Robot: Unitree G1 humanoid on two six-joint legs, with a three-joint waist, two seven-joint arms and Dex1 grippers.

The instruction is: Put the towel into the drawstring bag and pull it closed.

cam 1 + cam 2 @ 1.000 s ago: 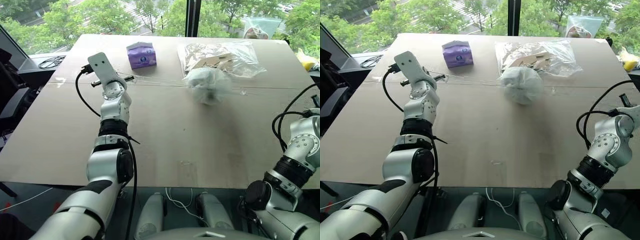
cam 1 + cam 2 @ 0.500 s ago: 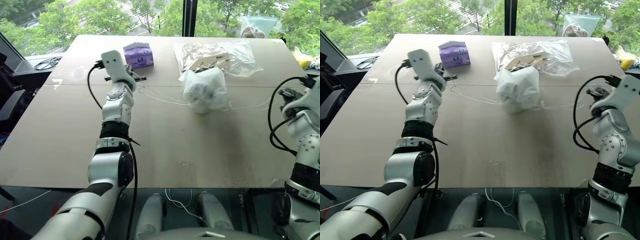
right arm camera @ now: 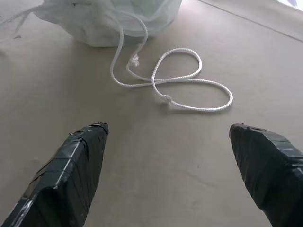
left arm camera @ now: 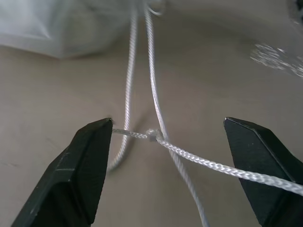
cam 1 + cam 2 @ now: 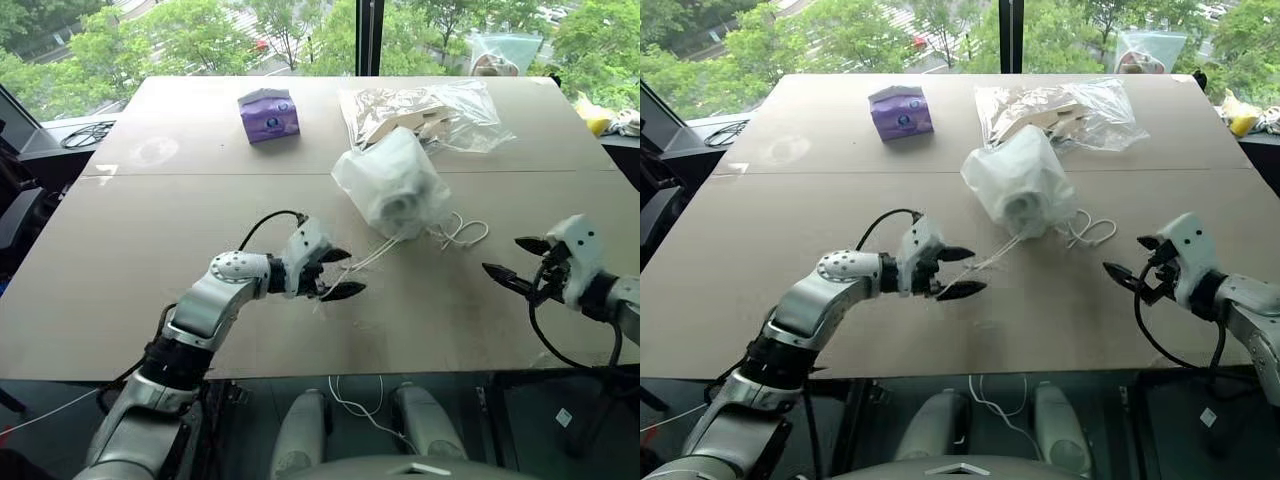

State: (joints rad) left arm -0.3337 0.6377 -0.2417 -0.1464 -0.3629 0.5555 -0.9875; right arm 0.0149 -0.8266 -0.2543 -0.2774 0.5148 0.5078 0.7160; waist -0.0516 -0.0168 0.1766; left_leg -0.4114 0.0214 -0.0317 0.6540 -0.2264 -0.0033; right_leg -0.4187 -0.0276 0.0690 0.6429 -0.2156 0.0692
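Drawstring bag (image 5: 392, 183) between low, outstretched arms

**Bag at mid-table, a hand on either side**

The drawstring bag (image 5: 392, 185) lies on the table (image 5: 130, 260), near its middle. Just behind it lies a plastic bag (image 5: 425, 108); a tissue box (image 5: 268, 113) stands behind and to the left. The left hand (image 5: 334, 273) sits before and left of the drawstring bag, one cord (image 4: 156, 125) running between its parted fingers. Another cord (image 3: 187, 90) lies looped on the table right of the bag. The right hand (image 5: 512, 262) is farther right, apart from that loop.
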